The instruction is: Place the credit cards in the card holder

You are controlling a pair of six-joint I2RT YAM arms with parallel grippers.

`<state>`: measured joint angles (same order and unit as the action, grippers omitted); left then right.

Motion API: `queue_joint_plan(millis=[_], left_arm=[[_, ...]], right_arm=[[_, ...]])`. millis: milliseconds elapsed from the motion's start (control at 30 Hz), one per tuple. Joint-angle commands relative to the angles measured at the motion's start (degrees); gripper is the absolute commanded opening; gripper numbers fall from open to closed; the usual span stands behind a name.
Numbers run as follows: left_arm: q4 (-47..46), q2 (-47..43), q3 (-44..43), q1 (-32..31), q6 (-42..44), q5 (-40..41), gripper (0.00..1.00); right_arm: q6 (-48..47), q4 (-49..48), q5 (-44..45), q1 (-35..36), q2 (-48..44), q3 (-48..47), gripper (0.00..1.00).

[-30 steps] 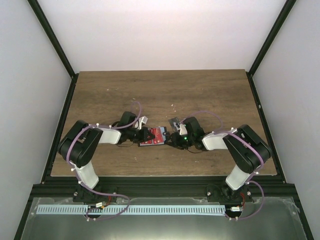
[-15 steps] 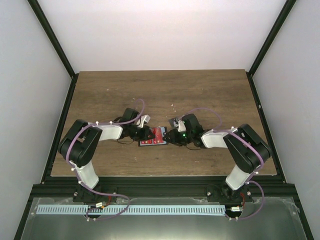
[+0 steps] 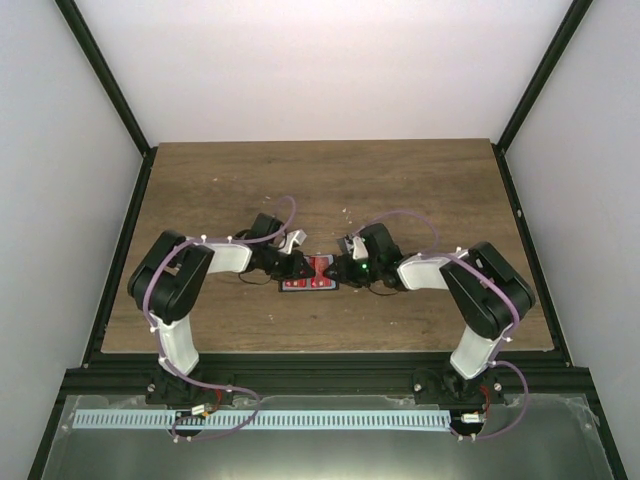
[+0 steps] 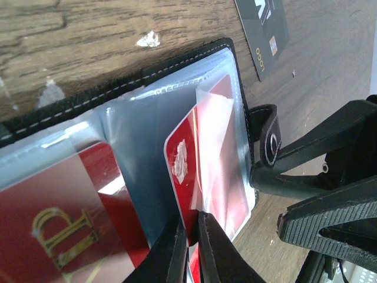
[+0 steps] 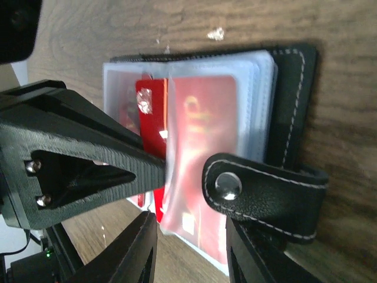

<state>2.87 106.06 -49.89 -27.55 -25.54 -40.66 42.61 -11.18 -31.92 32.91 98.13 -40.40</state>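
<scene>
In the last second your two arms have closed in on each other. The left gripper (image 4: 189, 227) now stands over the open black stitched card holder with clear plastic sleeves (image 4: 118, 82), at the middle of the wooden table (image 3: 220, 180). Its fingers are pressed together, pinching the near edge of a red plastic card (image 4: 179, 171). The far end of this card lies partly under a clear flap, so I judge the insertion is begun but not finished.

The right gripper (image 5: 191, 247), coming from three o'clock, has its fingers partly spread astride the sleeves. I cannot tell whether it grips them.

A red card with gold letters (image 4: 53, 224) already sits in the holder at eight o'clock. A dark grey card (image 4: 263, 29) waits on the table at one o'clock. The black snap strap (image 5: 265, 197) stands up at the holder's right edge and may block your way.
</scene>
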Motion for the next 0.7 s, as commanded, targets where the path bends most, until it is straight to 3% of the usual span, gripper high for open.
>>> queue_joint_plan(millis=[0, 400, 500, 667], left_arm=[[5.93, 3.00, -0.67, -0.88, 2.64, 2.79, 0.08], [10.96, 4.41, -4.33, -0.88, 4.37, 5.16, 0.10], [12.34, 4.00, -4.67, -0.93, 4.45, 6.90, 0.16], [17.25, 0.48, -5.69, -1.42, 4.53, 12.43, 0.34]], right_arm=[[-2.46, 2.08, 2.26, -0.21, 1.21, -3.16, 0.34], [-6.00, 7.84, 8.05, -0.20, 0.96, -5.82, 0.34], [-6.40, 7.92, 7.68, -0.21, 1.08, -5.61, 0.34], [-5.97, 6.76, 6.01, -0.21, 1.37, -4.73, 0.34]])
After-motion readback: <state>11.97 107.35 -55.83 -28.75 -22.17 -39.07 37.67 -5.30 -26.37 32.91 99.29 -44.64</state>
